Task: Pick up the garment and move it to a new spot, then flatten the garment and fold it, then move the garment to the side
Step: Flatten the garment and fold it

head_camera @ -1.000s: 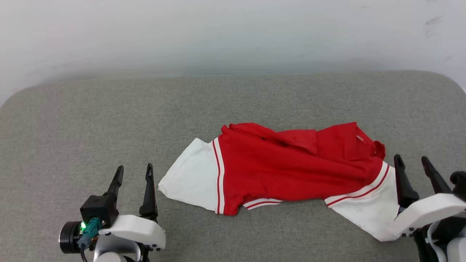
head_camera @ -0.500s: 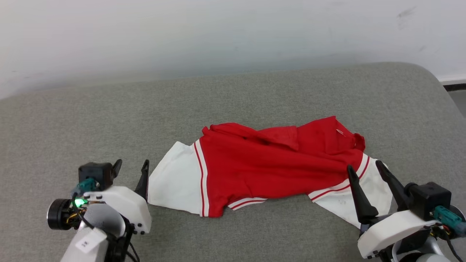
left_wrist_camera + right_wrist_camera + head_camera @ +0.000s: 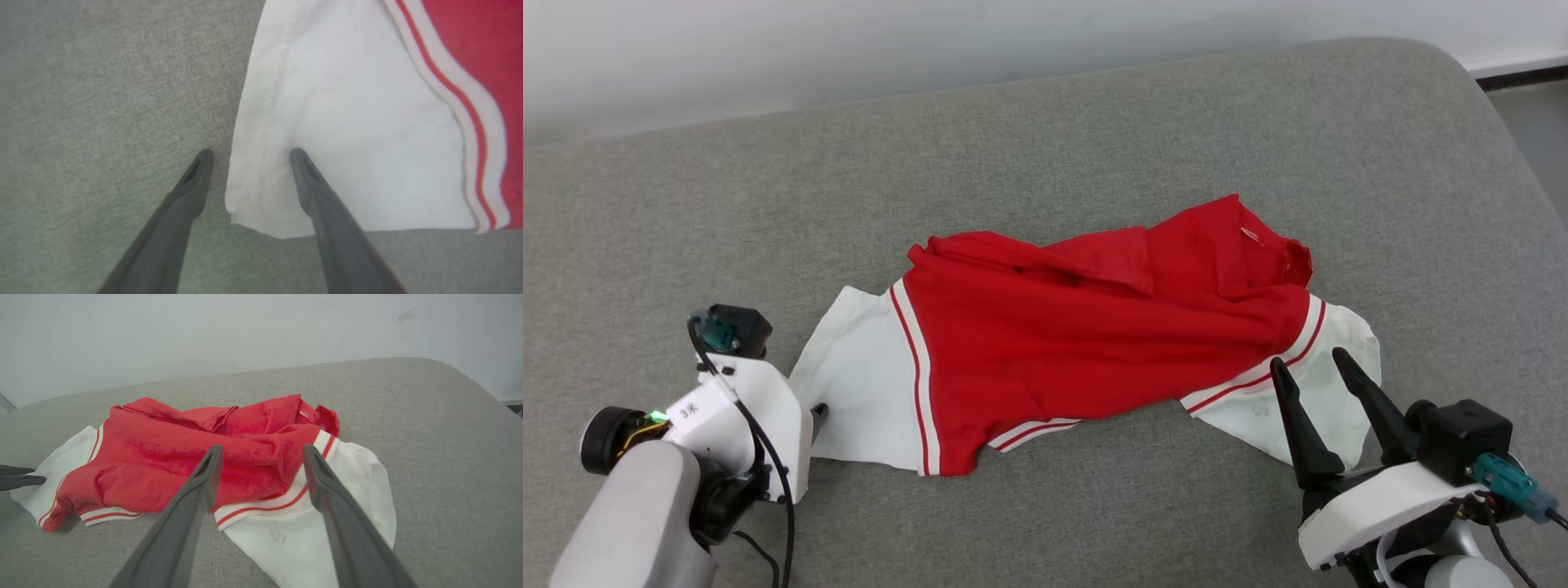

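The garment [image 3: 1094, 335] lies crumpled on the grey cushion [image 3: 1045, 147]: a red body with a white sleeve end at each side. My left gripper [image 3: 251, 152] is open at the left sleeve's outer edge [image 3: 241, 163], one finger over the white cloth and the other over the cushion. In the head view its fingers are mostly hidden behind the white wrist [image 3: 743, 400]. My right gripper [image 3: 1307, 359] stands open over the right white sleeve [image 3: 1339, 392]. In the right wrist view its fingers [image 3: 192, 498] frame the striped band [image 3: 265, 506].
A pale wall [image 3: 245, 330] runs behind the cushion. The cushion's rounded right edge [image 3: 1515, 155] drops to a floor with a dark baseboard [image 3: 1519, 77]. Bare cushion lies all around the garment, widest at the far side and left.
The head camera has tilted down and turned. My left gripper has come up to the left sleeve's edge. My right gripper has moved in over the right sleeve. Both stay open.
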{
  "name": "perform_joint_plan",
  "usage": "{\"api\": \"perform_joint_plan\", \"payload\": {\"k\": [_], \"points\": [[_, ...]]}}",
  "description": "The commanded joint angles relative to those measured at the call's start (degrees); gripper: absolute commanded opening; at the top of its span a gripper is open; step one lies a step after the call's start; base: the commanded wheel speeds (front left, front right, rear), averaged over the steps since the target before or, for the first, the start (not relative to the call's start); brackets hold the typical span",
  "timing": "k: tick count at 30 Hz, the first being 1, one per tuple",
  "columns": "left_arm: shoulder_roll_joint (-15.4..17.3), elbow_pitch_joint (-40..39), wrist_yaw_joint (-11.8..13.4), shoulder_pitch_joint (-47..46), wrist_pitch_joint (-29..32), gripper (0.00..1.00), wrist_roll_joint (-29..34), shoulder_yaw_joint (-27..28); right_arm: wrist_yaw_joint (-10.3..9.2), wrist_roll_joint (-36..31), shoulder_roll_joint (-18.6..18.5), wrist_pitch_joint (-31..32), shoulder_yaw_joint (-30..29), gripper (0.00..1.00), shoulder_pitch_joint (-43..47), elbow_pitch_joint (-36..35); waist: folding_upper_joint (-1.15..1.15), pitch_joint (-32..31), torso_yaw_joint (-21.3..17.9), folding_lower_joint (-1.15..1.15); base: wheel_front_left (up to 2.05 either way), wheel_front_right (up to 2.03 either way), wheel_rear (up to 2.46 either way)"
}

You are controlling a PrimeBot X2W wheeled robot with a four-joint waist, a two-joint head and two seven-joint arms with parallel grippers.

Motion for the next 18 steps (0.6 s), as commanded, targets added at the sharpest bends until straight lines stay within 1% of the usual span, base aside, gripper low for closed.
{"api": "perform_joint_plan", "payload": {"k": [1,2,3,4,9,14,18], "points": [[-0.25,1.42,-0.51,1.57,3.10,1.00,-1.23,-1.06,-0.04,0.15,0.21,-0.64,-0.06,1.00,-0.74,0.49,0.00,0.93,-0.78,-0.01,0.00,0.00,0.00],[0.06,1.24,-1.06,2.00,4.96,1.00,-1.46,-1.75,-0.04,0.30,0.23,-0.78,-0.11,1.00,-1.02,0.91,0.00,1.14,-0.92,-0.01,0.00,0.00,0.00],[-0.34,0.10,-2.08,3.27,7.99,0.19,-3.05,-3.21,-0.04,0.78,0.27,-1.37,-0.67,1.00,-1.51,1.98,0.00,1.52,-1.09,-0.01,0.00,0.00,0.00],[-0.52,-0.47,-2.28,3.63,8.19,0.00,-3.38,-3.54,-0.04,0.92,0.28,-1.50,-0.95,1.00,-1.62,2.38,0.00,1.54,-1.08,-0.01,0.00,0.00,0.00],[-0.46,-3.28,-1.94,3.74,5.09,0.00,-2.58,-3.64,-0.04,2.65,0.26,-0.03,-2.88,1.00,-1.86,4.17,0.00,0.30,-0.43,-0.01,0.00,0.00,0.00],[-0.42,-6.14,-1.00,2.91,0.38,0.00,-1.71,-2.52,-0.05,5.12,-2.67,4.19,-6.60,1.00,-1.19,8.00,0.00,-1.91,0.98,-0.01,0.00,0.00,0.00],[-0.95,-8.74,-0.45,3.21,-2.12,0.00,-1.26,-2.27,-0.04,7.89,-6.46,9.67,-7.72,1.00,-0.70,11.55,0.00,-3.48,2.13,-0.01,0.00,0.00,0.00]]}}
